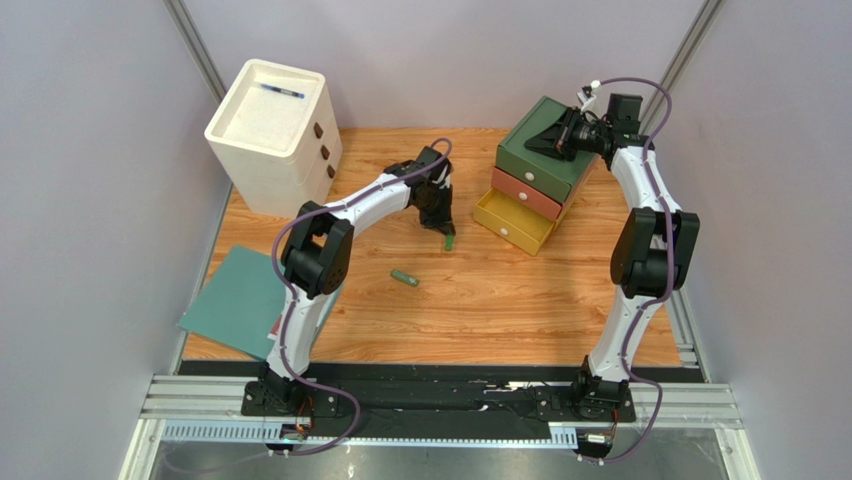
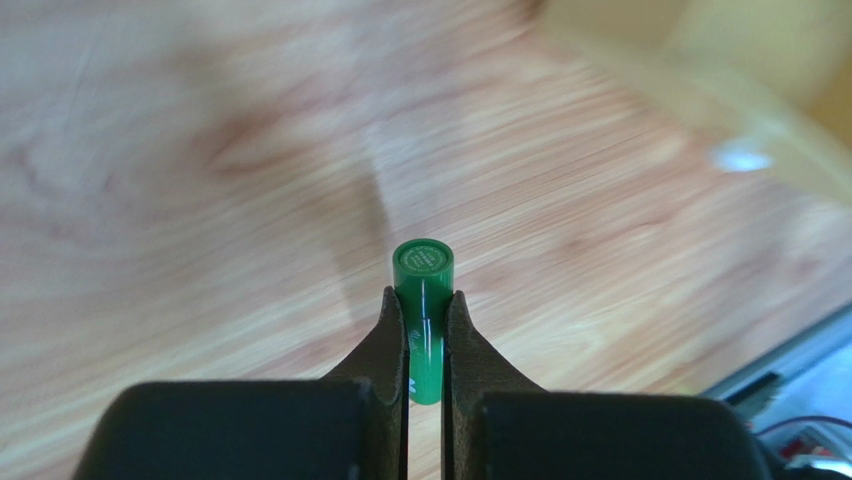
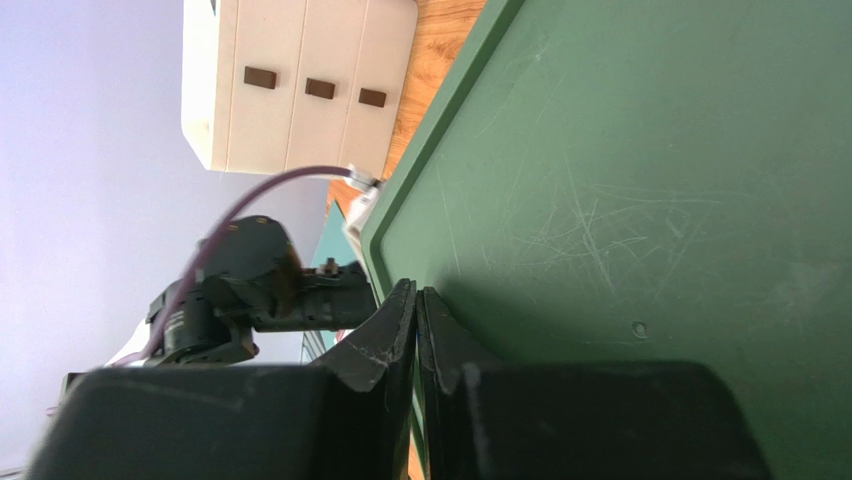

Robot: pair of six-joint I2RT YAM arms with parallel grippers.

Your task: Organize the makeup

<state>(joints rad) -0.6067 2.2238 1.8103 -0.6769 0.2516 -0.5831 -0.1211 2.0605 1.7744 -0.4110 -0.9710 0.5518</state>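
Note:
My left gripper (image 1: 447,236) is shut on a green tube (image 2: 424,300), holding it just above the wooden table (image 1: 500,300) left of the open yellow drawer (image 1: 515,222). The tube also shows in the top view (image 1: 449,241). A second green tube (image 1: 404,278) lies on the table in front of it. My right gripper (image 1: 560,138) is shut and empty, resting on the green top of the coloured drawer unit (image 1: 545,150); its fingertips (image 3: 402,300) lie against that scratched green lid (image 3: 620,180). Other makeup is out of view.
A white three-drawer cabinet (image 1: 273,135) stands at the back left with a thin blue pen (image 1: 280,91) on top. A teal board (image 1: 245,300) lies at the table's left front. The coloured unit has green, salmon and yellow drawers, the yellow one pulled out.

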